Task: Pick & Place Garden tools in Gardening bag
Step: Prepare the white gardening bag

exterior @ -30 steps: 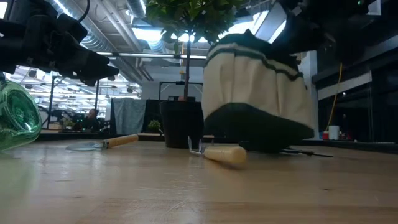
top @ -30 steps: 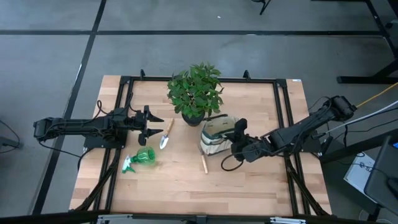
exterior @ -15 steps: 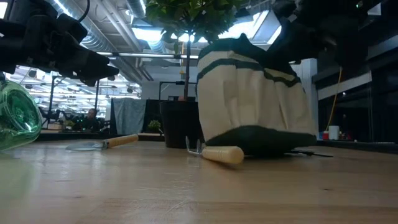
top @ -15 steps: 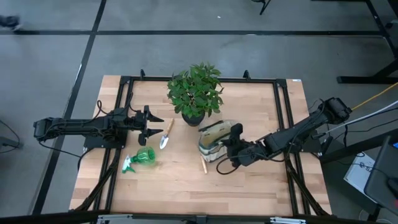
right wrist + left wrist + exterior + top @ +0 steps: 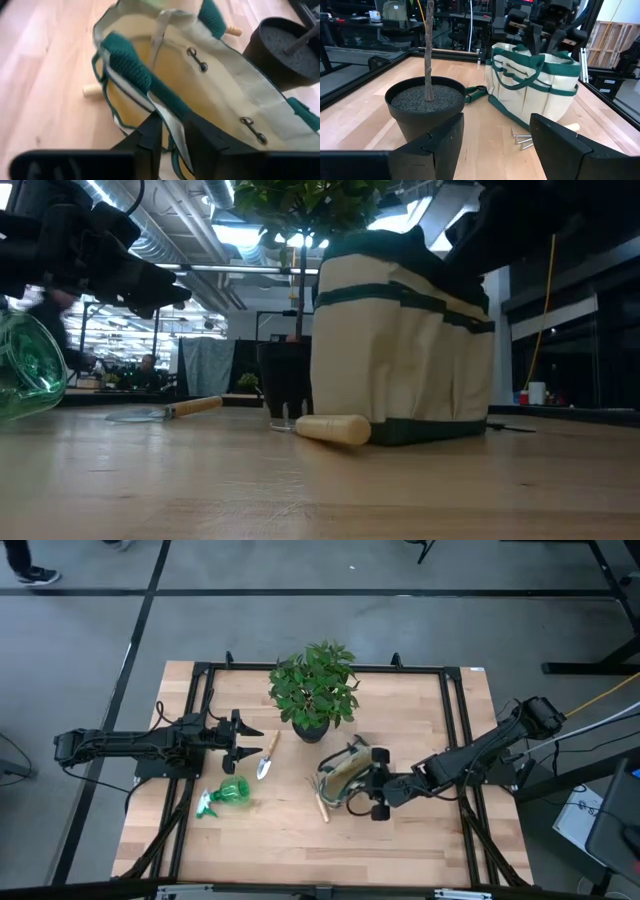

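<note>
The right arm reaches low across the table, its right gripper opening at the rim of the gardening bag, which stands upright just in front of the potted plant. The hand rake lies against the bag's base. The left gripper hovers spread wide and empty beside the trowel, near the spray bottle.
</note>
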Motion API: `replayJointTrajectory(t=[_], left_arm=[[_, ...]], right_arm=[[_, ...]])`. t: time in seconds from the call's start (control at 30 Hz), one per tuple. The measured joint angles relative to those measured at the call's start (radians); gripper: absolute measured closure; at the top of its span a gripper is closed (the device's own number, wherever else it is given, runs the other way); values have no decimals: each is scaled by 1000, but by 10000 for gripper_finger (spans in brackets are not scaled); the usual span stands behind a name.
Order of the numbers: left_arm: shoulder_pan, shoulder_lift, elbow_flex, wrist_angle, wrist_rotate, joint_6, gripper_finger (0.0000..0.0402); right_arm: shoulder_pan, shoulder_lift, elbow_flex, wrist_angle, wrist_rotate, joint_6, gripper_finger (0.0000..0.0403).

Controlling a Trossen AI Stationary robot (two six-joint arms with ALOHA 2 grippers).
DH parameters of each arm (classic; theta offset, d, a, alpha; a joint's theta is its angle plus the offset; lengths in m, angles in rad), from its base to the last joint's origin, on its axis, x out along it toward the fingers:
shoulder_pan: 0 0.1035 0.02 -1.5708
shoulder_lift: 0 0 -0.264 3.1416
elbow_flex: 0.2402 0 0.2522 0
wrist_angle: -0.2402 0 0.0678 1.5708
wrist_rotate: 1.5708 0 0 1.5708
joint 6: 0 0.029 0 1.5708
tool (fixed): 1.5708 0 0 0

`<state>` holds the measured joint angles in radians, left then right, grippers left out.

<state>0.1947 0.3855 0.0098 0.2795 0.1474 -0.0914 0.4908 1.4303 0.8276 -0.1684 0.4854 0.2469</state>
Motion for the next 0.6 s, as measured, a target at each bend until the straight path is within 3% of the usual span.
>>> replayJointTrajectory(t=[0.27,0.6], left_arm=[[0,0,0,0,0,0,178],[0,0,0,0,0,0,178]], right_arm=[[1,-42,0,35,-15,143,249],[1,-156,0,29,-219,165,226]])
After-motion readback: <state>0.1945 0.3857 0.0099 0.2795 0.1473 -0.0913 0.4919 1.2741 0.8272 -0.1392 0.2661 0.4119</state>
